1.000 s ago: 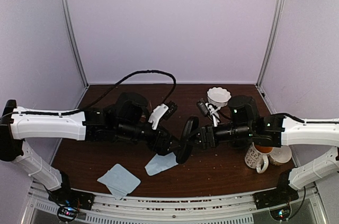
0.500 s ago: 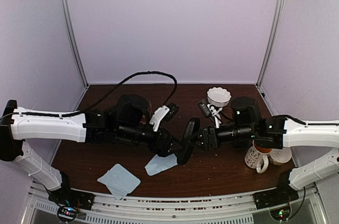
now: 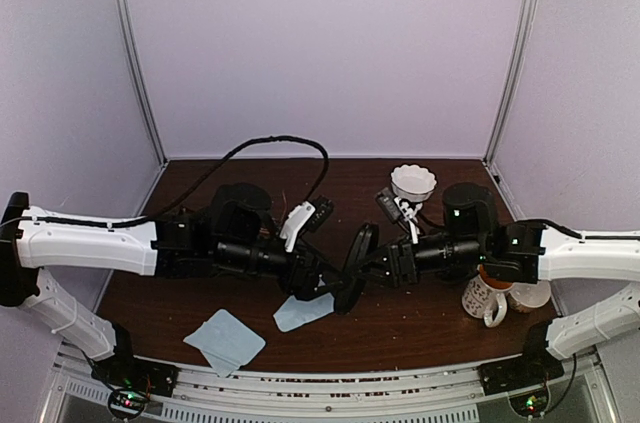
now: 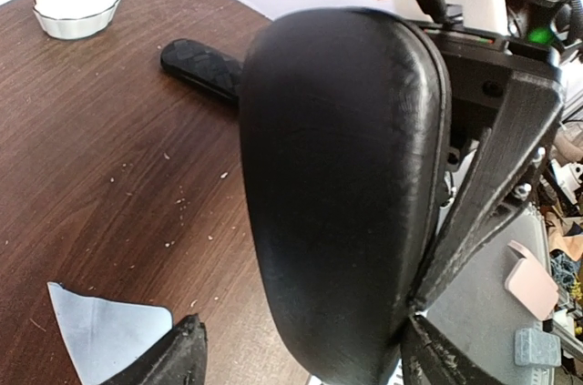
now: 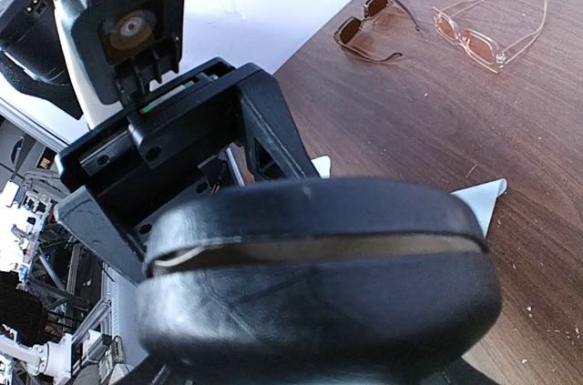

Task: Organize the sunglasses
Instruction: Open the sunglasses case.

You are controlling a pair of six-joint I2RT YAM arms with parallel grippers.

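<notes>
A black glasses case (image 3: pixel 355 261) hangs on edge above the table, slightly ajar, with cream lining showing in the slit (image 5: pixel 319 253). My right gripper (image 3: pixel 382 263) is shut on its right side. My left gripper (image 3: pixel 322 283) is open with the case's lower end (image 4: pixel 346 221) between its jaws. Wood shows between the left finger (image 4: pixel 178 358) and the case, while the right finger (image 4: pixel 442 358) sits at its edge. Two sunglasses lie on the table behind the left arm: a dark-framed pair (image 5: pixel 369 25) and a reddish-copper pair (image 5: pixel 487 35).
Two light-blue cloths (image 3: pixel 225 340) (image 3: pixel 300 311) lie near the front edge. A white scalloped bowl (image 3: pixel 413 183) stands at the back, with a dark textured object (image 4: pixel 200 66) beside it. A patterned mug (image 3: pixel 487 295) and a cup (image 3: pixel 532 293) stand under the right arm.
My left gripper has edged lower and closer around the case's lower end, and its jaws have narrowed a little. The right gripper still holds the case, shifted slightly right.
</notes>
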